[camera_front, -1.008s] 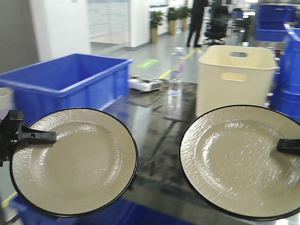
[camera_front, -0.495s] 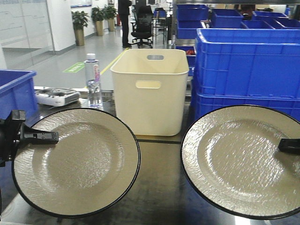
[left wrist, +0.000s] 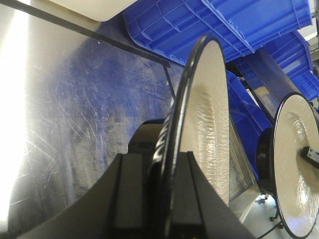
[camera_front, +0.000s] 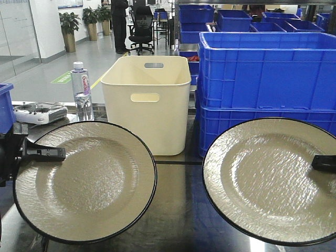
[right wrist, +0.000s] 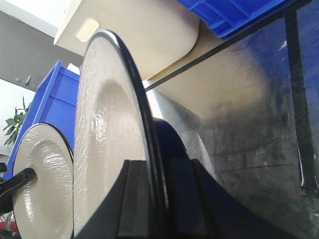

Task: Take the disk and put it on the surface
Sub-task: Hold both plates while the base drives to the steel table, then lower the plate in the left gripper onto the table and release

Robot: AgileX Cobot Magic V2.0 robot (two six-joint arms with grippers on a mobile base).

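- Left gripper (camera_front: 56, 153) is clamped on the outer rim of the left disk (camera_front: 84, 181), at the left edge of the front view. From the left wrist view we see one of its fingers (left wrist: 127, 199) on each face, with the black rim between them.
- Right gripper (camera_front: 321, 162) is clamped on the right disk (camera_front: 265, 181) in the same way, at the right edge of the front view. The right wrist view shows it pressed against both sides of the rim.
- Both disks are beige with a thin black rim. We see them side by side and apart, filling the lower half of the front view, with their faces tilted toward the camera.
- Surface (camera_front: 178, 210), dark and glossy, shows between and below the disks. A black tape line (camera_front: 178, 163) crosses it at mid-frame.
- We cannot tell whether either disk's lower edge touches the surface.
- Behind the line, a cream bin (camera_front: 147, 100) stands at upper middle, just beside stacked blue crates (camera_front: 262, 79) at upper right.
- At upper left we see a bottle (camera_front: 80, 97) and, beside it, a white controller (camera_front: 39, 112).
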